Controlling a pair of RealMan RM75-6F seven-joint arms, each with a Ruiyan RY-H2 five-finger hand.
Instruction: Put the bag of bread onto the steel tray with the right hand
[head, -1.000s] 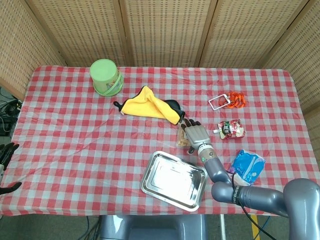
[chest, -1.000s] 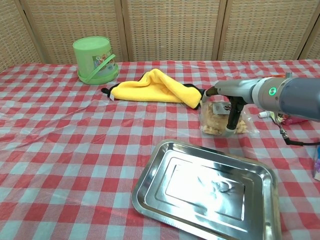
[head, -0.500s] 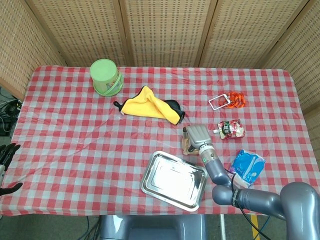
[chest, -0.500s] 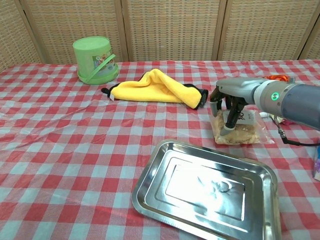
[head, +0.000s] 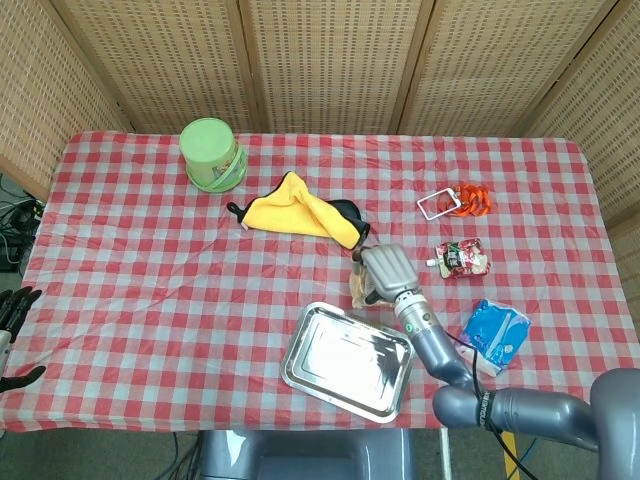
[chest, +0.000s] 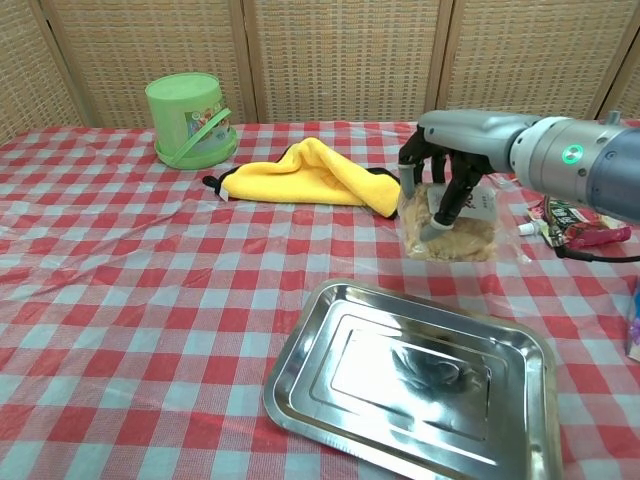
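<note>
The bag of bread (chest: 458, 232) is a clear packet of pale brown pieces. My right hand (chest: 440, 185) grips it from above and holds it lifted just off the checked cloth, beyond the tray's far edge. In the head view the bag (head: 357, 290) peeks out at the left of the right hand (head: 386, 270). The steel tray (chest: 420, 385) lies empty near the front edge, also seen in the head view as the tray (head: 348, 360). My left hand (head: 14, 308) hangs off the table's left side, fingers apart, holding nothing.
A yellow cloth (chest: 300, 172) lies just left of the bag. A green bucket (chest: 190, 118) stands at the back left. A red pouch (head: 462, 260), a blue packet (head: 495, 335) and an orange-and-white item (head: 455, 202) lie to the right. Wicker screens close the back.
The right hand closed around the bag of bread, which lay on the cloth, and has raised it and shifted it slightly left. The left hand has not moved.
</note>
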